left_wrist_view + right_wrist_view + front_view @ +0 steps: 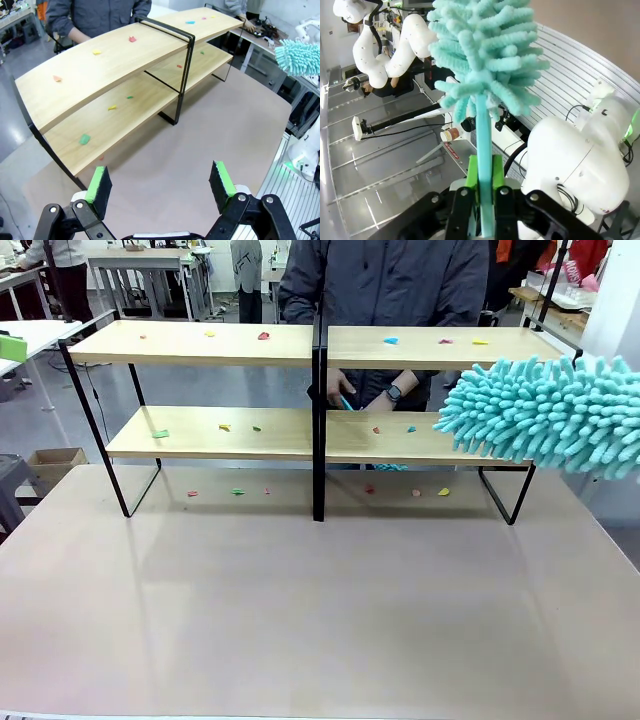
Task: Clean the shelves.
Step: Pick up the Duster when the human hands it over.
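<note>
Hanging over the near-left part of the broad beige tabletop (300, 610), the left gripper (159, 182) had its jaws spread wide with nothing between the green pads (98, 176). It faced the left end of the shelves (100, 75), well short of them.

The shelves (200, 343), a wide two-tier rack of long light-wood boards in a thin black metal frame, stood across the far half of the table with their long axis running left to right. A black central divider (318, 420) split them into two bays. Small coloured scraps (264, 336) in red, yellow, green and blue lay scattered on both boards of each bay, and more sat on the tabletop under the lower board. Behind the divider stood a person in a dark jacket (380, 280), one hand (372, 400) low behind the rack.

At the right end came the fluffy turquoise chenille duster (550, 415). Its head was level with the gap between the upper and lower boards and overlapped the lower board's right tip in the front view. The left wrist view showed the duster (297, 57) apart from the rack, out past its right end. The right gripper (484, 167) was clenched on the duster's thin turquoise handle, head pointing away from the wrist.

The right arm was therefore the nearer one, and the boards lay to the duster's left, so a sweep would likely have run leftward along them.
</note>
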### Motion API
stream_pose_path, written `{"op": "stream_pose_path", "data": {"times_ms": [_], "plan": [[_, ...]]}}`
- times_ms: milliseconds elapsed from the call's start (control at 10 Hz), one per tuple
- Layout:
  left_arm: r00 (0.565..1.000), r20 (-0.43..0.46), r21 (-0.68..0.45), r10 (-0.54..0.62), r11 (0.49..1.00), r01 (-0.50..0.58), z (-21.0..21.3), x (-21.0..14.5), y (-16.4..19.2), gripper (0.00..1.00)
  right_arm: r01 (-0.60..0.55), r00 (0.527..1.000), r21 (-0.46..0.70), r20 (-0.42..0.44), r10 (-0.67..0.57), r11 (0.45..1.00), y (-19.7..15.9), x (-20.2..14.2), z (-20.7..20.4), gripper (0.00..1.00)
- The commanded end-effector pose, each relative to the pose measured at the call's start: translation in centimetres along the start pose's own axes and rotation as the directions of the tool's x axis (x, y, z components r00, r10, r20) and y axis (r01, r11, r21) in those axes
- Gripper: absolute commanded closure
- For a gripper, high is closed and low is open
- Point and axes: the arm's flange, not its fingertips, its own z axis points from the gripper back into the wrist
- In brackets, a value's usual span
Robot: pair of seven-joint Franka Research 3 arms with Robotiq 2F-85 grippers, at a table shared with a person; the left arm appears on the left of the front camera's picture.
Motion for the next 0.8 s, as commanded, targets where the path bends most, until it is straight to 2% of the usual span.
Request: {"op": "stream_pose_path", "data": {"times_ms": [0,200,300,400,500,600,700], "plan": [[1.0,0.002,-0.008,0.002,1.0,-0.002,-0.2,-0.1,0.1,0.0,0.002,1.0,0.02,0.005,-0.002,1.0,1.0,-0.1,0.5,1.0],[1.0,0.002,-0.008,0.002,1.0,-0.002,-0.2,-0.1,0.1,0.0,0.002,1.0,0.02,0.005,-0.002,1.0,1.0,-0.1,0.5,1.0],[1.0,0.002,-0.008,0.002,1.0,-0.002,-0.2,-0.1,0.1,0.0,0.0,1.0,0.0,0.0,0.0,1.0,0.0,0.0,0.0,0.88],[1.0,0.002,-0.008,0.002,1.0,-0.002,-0.2,-0.1,0.1,0.0,-0.011,0.988,-0.015,0.157,0.013,1.0,-0.4,-1.1,2.0,0.88],[1.0,0.002,-0.008,0.002,1.0,-0.002,-0.2,-0.1,0.1,0.0,-0.068,0.943,0.041,0.329,0.051,0.997,-0.8,-2.0,4.2,0.88],[1.0,0.002,-0.008,0.002,1.0,-0.002,-0.2,-0.1,0.1,0.0,-0.116,0.907,0.08,0.416,0.073,0.99,-1.0,-2.6,5.1,0.88],[1.0,0.002,-0.008,0.002,1.0,-0.002,-0.2,-0.1,0.1,0.0,-0.16,0.884,0.056,0.452,0.118,0.986,-0.9,-2.7,5.1,0.88]]}}
